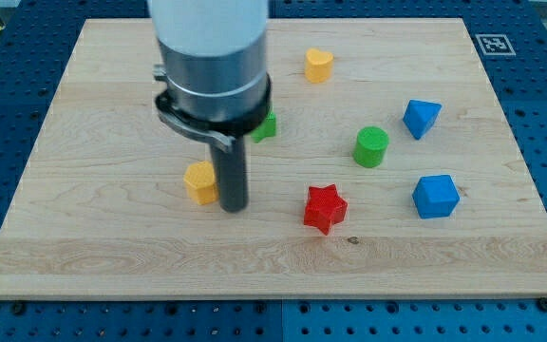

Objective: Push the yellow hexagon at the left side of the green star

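Tip (233, 206) touches yellow hexagon (199, 181), far from board (84, 256) edges.

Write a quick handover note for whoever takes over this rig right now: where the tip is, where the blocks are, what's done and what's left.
Tip: my tip is on the board, right against the view's right side of the yellow hexagon.
Job's things: the yellow hexagon lies left of centre. The green star sits further toward the view's top right, mostly hidden behind the arm's body; only its right edge shows.
Done: nothing settled; the hexagon is still below and left of the star, apart from it.
Left: probably bring the tip round under the hexagon and push it toward the view's top until it sits at the star's left.
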{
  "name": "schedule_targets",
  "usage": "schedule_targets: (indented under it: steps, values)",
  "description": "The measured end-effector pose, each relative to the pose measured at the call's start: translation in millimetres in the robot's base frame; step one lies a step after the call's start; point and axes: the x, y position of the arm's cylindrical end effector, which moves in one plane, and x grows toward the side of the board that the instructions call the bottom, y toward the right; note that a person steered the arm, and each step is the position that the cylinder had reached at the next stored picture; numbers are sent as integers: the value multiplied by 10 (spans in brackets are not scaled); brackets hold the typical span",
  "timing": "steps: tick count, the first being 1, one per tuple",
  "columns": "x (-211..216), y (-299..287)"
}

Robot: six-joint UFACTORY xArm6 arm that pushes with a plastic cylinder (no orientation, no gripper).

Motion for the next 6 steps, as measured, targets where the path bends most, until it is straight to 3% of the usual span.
schedule_targets:
  steps: [1, 2, 4, 5, 6]
  values:
    - [-439, -394]
    - [-603, -613]
    - [18, -364]
    - [18, -589]
    - [-332, -873]
